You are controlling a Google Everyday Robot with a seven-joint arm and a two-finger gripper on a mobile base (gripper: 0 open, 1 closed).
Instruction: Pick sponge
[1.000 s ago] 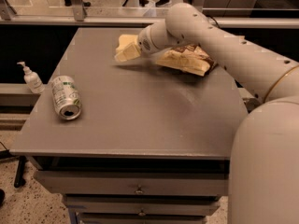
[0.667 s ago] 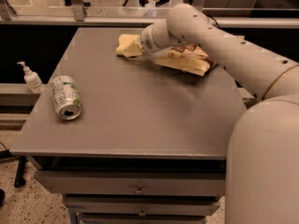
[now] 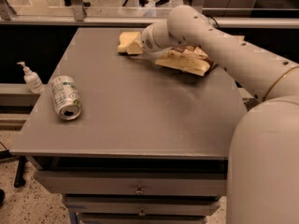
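The sponge point(image 3: 125, 41) is a small pale-yellow block near the far edge of the grey table point(image 3: 140, 120), left of centre. My gripper point(image 3: 136, 45) reaches in from the right at the end of the white arm. Its tip is right at the sponge and overlaps the sponge's right side. I cannot see whether it holds the sponge. The wrist hides the contact point.
A crinkly yellow-and-brown chip bag point(image 3: 187, 60) lies just right of the sponge, under the arm. A soda can point(image 3: 65, 98) lies on its side at the table's left. A pump bottle point(image 3: 30, 77) stands off the left edge. Drawers sit below the front edge.
The gripper tip and the pale-yellow block have shifted slightly toward the table's far edge. The can, the bag and the bottle have not moved.
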